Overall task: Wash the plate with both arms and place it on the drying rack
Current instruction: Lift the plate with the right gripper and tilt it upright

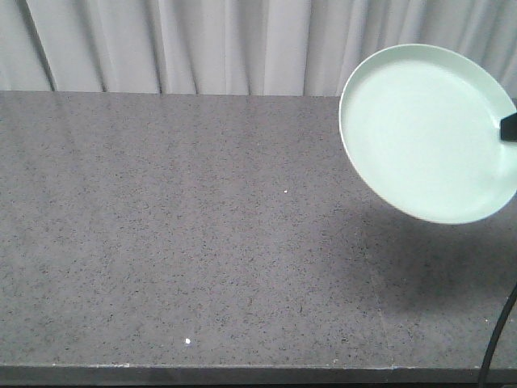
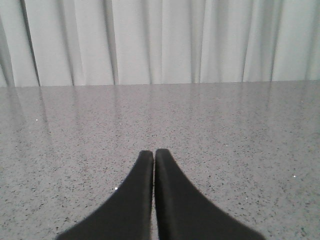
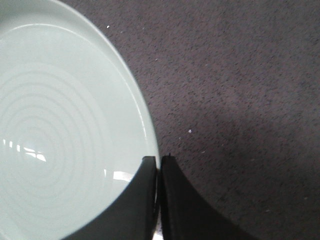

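The pale mint-green plate hangs tilted in the air over the right end of the grey speckled counter. My right gripper is shut on the plate's rim, one finger on the face and one behind it; in the front view only a black finger tip shows at the plate's right edge. My left gripper is shut with nothing between its fingers, low over the counter. The drying rack is out of view.
White pleated curtains run along the back of the counter. The counter's front edge lies along the bottom of the front view. A black cable hangs at the lower right.
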